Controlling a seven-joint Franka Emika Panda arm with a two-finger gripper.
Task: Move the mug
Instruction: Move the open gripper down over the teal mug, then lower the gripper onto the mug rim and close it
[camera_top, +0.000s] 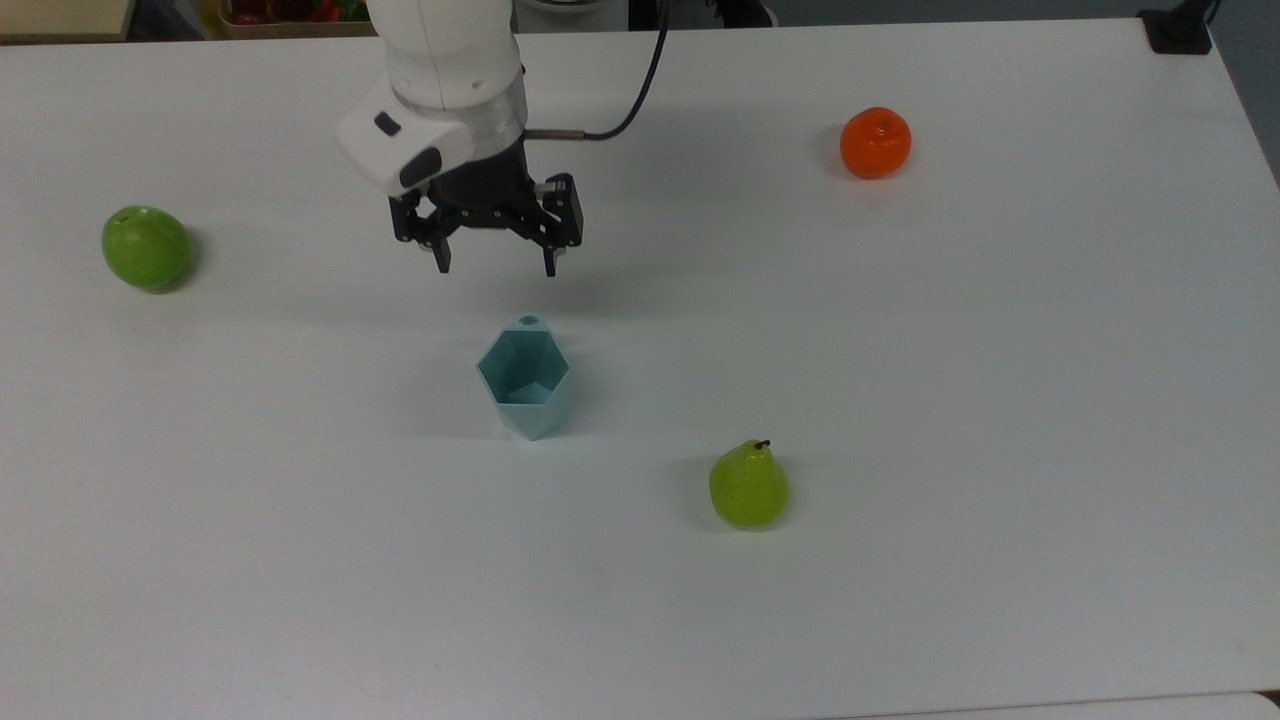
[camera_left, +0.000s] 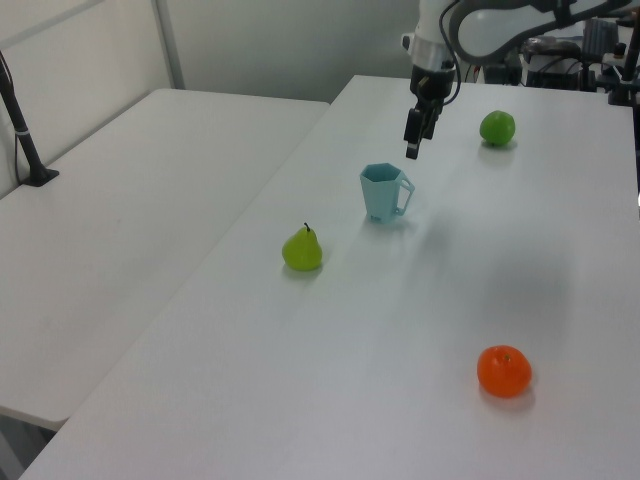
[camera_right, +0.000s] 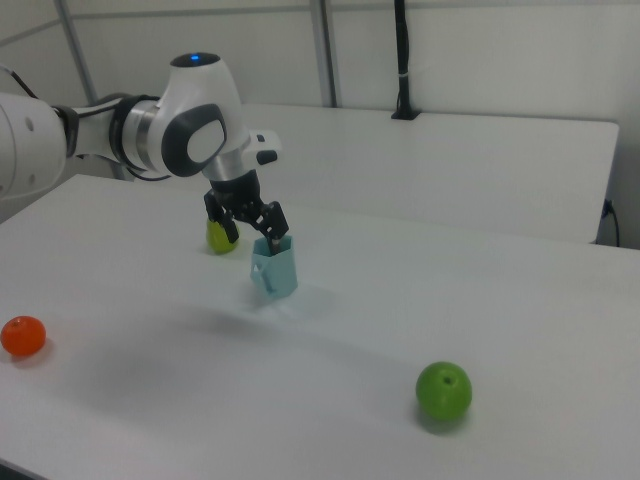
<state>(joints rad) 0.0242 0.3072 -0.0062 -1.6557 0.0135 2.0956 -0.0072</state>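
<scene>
From the top view I read the pincer (camera_top: 496, 262) spread wide, holding nothing, above the white worktop (camera_top: 1000, 400) and apart from the mug (camera_top: 524, 377). The right view overlaps pincer and mug, so I cannot judge their gap there. The mug stands upright near the worktop's middle, rim up. Its handle tab points toward the pincer in the top view, toward the left view's right.
</scene>
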